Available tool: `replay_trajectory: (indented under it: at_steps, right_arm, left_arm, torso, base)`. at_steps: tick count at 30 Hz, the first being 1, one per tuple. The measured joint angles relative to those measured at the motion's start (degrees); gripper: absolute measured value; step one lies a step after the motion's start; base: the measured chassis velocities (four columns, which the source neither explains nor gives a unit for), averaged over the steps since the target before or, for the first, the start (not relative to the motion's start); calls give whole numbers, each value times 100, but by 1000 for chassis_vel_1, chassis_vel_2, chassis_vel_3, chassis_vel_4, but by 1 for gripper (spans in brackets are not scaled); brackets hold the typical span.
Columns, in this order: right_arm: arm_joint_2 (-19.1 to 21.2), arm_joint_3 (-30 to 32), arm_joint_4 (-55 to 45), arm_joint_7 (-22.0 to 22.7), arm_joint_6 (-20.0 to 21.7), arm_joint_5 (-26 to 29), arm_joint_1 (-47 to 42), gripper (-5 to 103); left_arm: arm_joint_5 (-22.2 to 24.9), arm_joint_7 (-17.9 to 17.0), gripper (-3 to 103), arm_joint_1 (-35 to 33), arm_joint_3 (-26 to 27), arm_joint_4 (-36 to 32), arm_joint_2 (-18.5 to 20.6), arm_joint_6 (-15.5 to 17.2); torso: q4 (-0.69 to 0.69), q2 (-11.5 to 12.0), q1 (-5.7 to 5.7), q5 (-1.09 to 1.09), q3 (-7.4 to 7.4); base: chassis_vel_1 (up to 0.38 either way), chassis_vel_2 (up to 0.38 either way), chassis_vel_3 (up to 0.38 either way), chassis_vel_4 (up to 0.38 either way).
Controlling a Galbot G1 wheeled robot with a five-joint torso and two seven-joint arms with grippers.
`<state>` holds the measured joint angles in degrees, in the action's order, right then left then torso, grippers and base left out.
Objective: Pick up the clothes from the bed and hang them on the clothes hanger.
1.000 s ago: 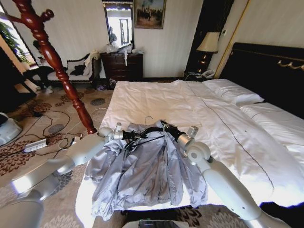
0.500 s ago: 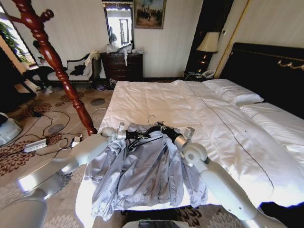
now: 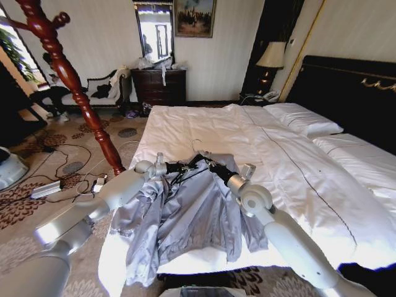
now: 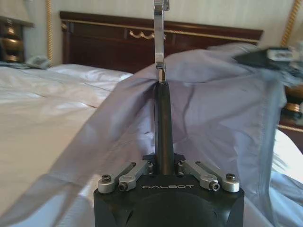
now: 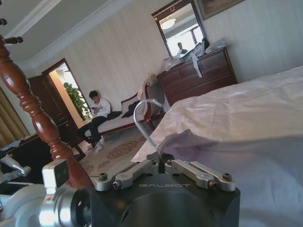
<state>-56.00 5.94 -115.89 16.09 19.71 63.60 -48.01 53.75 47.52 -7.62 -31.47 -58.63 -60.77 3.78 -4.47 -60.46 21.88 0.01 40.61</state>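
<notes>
gripping hanger (image 3: 197,162) w/ left tool, jacket cloth w/ right (image 3: 209,166), jacket (image 3: 189,216) draped.

From my remote station: the left gripper (image 3: 180,167) and right gripper (image 3: 211,167) meet at the collar of the silver-grey jacket (image 3: 185,216), the right closed on its cloth, the left on the black hanger (image 3: 197,162) threaded into its shoulders. The jacket drapes over the near edge of the white bed (image 3: 297,173). A red wooden coat stand (image 3: 74,86) rises to my left.
</notes>
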Motion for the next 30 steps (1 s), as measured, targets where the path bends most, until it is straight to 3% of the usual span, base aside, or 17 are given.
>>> replay_trajectory:
  at_steps: [9, 23, 25, 27, 30]
  right_arm:
    - [-17, -22, 107, -12, 0, -49, 59, 0]
    - [-75, -179, 207, 8, 26, -192, 14, 0]
    - [-59, -179, 150, 40, 69, -158, -11, 10]
    - [-46, -180, 110, 42, 83, -141, -33, 10]
    - [-60, -148, -13, 71, 127, -69, -107, 27]
  left_arm:
    - [-38, 9, 16, -128, -426, -565, 329, 43]
    - [129, -99, 16, -119, -398, -626, 280, 45]
    - [152, -135, 16, -153, -389, -656, 295, 46]
    - [153, -144, 16, -157, -378, -654, 296, 45]
    - [157, -149, 16, -158, -342, -603, 296, 43]
  torso:
    - [1, 0, 0, -1, 0]
    - [2, 0, 0, -1, 0]
    - [1, 0, 0, -1, 0]
    - [0, 0, 0, -1, 0]
    - [1, 0, 0, -1, 0]
  base:
    - [0, 0, 0, 0]
    - [0, 0, 0, 0]
    - [0, 0, 0, 0]
    - [0, 0, 0, 0]
    - [0, 0, 0, 0]
